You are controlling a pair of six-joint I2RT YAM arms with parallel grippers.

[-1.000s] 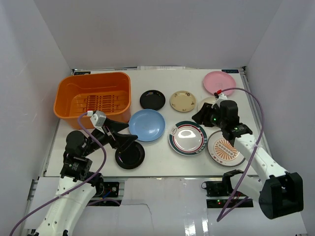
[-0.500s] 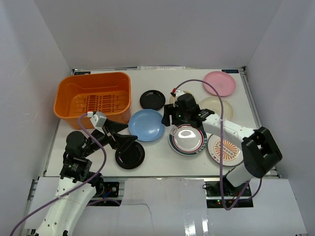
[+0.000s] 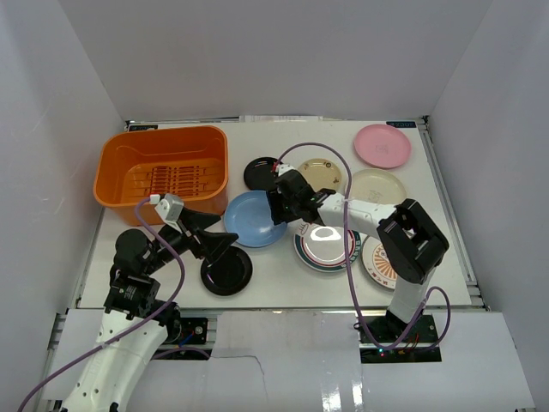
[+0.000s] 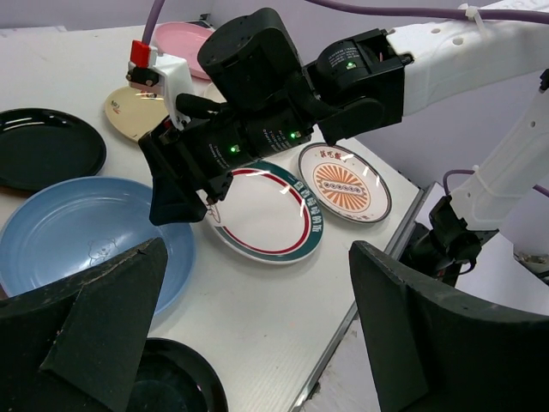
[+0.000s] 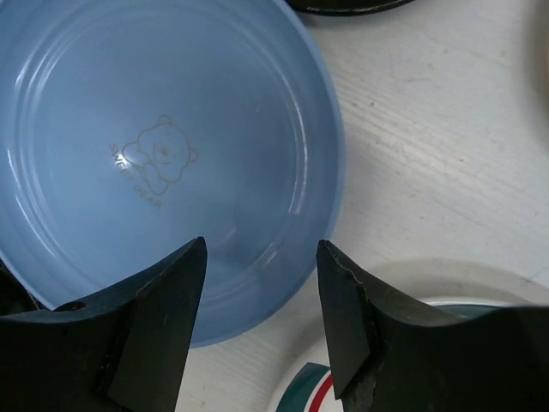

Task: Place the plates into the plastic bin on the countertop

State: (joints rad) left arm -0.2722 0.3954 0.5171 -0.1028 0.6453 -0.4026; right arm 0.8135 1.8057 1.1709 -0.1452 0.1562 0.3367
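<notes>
The orange plastic bin (image 3: pixel 116 154) stands empty at the back left of the white countertop (image 3: pixel 266 275). The light blue plate (image 3: pixel 249 221) lies right of it. My right gripper (image 3: pixel 276 206) is open and empty, hovering over that plate's right rim (image 5: pixel 154 154), its jaws (image 5: pixel 262 275) either side of the rim from above. My left gripper (image 3: pixel 214 242) is open and empty above the near black plate (image 3: pixel 226 273). In the left wrist view, my left gripper (image 4: pixel 257 287) frames bare countertop between the blue plate (image 4: pixel 69 236) and the green-red rimmed plate (image 4: pixel 266 215).
A second black plate (image 3: pixel 260 172), a patterned cream plate (image 3: pixel 322 174), a plain cream plate (image 3: pixel 377 184) and the pink plate (image 3: pixel 383 144) lie at the back. The green-red plate (image 3: pixel 326 245) and the sunburst plate (image 3: pixel 377 264) lie front right. White walls enclose the table.
My right arm has swung left, from the plates at the right side to over the light blue plate's right rim. The left arm has not moved.
</notes>
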